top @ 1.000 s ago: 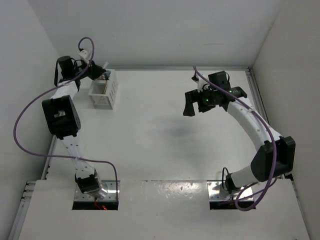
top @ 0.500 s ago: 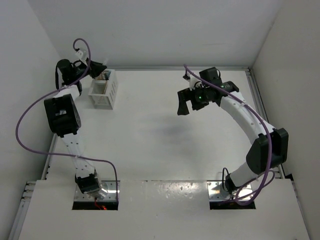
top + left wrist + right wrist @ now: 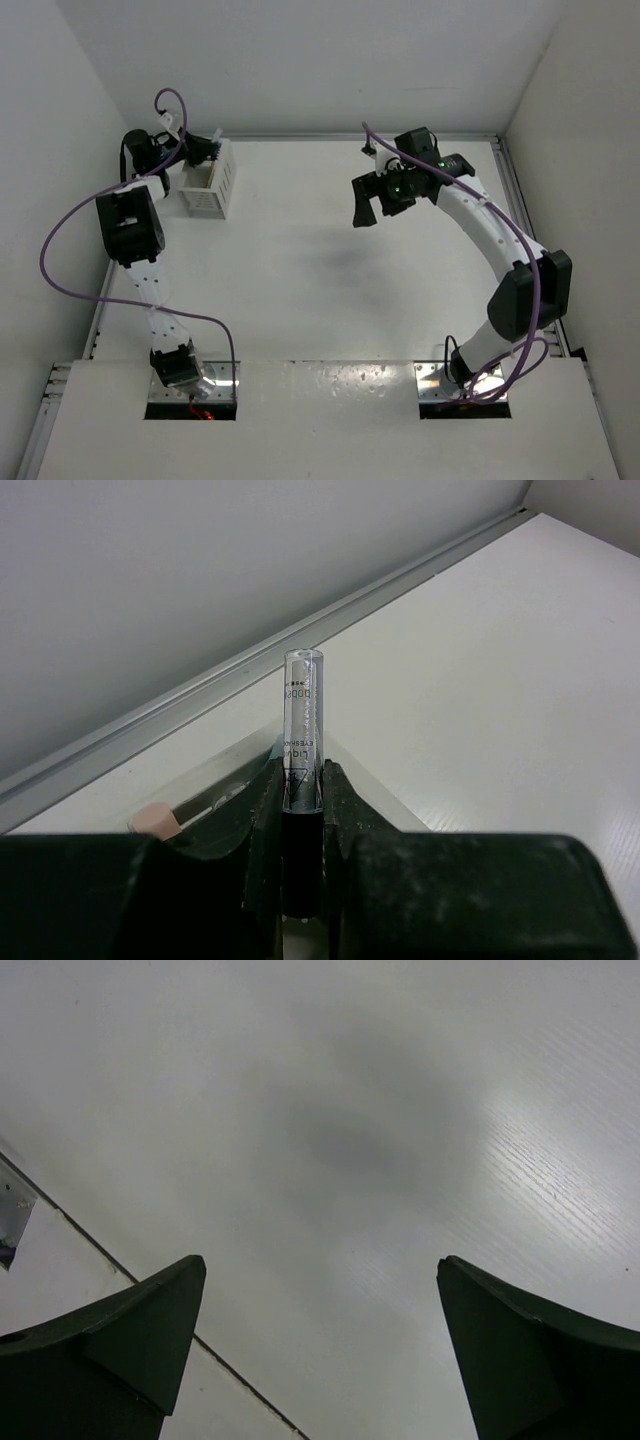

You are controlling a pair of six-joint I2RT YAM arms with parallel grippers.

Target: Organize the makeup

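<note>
We found the left gripper (image 3: 302, 780) at the upper left of the top view, over the far end of the white slotted box (image 3: 212, 186) that sat near the back wall. In its wrist view the two dark fingers (image 3: 262, 810) were pressed in on a short tube (image 3: 303, 712), pinching its black lower part. The clear, printed upper part stood upright above them at the centre of the frame. A tan stick (image 3: 155, 820) poked its tip up at the lower left, just beside the fingers; we could not tell which compartment it sat in.

The right gripper (image 3: 320, 1265) hung in the upper middle of the top view, well apart from the box. Its wrist view showed the fingers spread wide at the lower corners with nothing between them, and only the white table (image 3: 300, 280) beyond.
</note>
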